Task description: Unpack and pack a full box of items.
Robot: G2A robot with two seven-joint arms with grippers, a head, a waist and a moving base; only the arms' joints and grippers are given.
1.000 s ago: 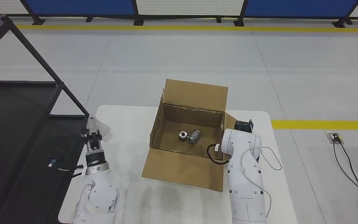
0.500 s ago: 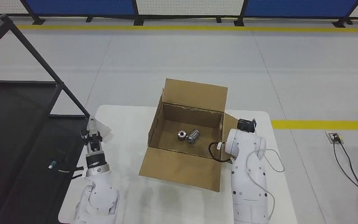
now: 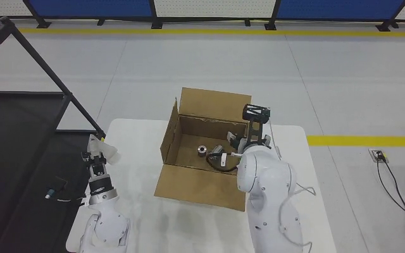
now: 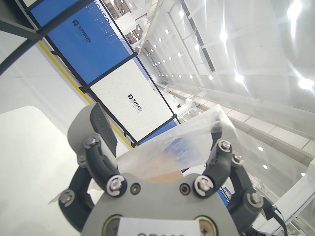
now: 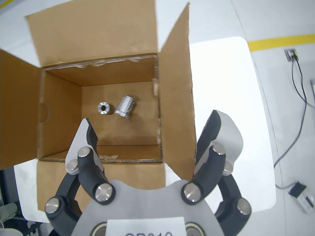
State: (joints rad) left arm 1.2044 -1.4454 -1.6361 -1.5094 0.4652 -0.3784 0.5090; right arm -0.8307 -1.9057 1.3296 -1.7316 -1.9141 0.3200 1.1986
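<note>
The white tabletop (image 3: 136, 190) carries an open cardboard box (image 5: 93, 28) with all four flaps folded out or standing up. The right claw (image 5: 151, 117) hangs above the box's mouth, pointing nearly level, its jaws spread wide with nothing between them. The left claw (image 4: 155, 124) sits at the tabletop's far left edge, well apart from the box, and its jaws are wide too. A thin clear plastic bag (image 4: 187, 138) lies across one of its fingers; I cannot be sure whether the bag is pinched anywhere or only draped there. On the box floor rest two small metal parts just beside each other, a stubby cylinder (image 5: 125, 106) and a slotted ring (image 5: 103, 108).

This looks like the unpacking stage, nearly done, with those two pieces left inside. The next move probably calls for the right claw to tip down and drop between the box walls, clear of the standing side flap, centre over one part and close on it.
</note>
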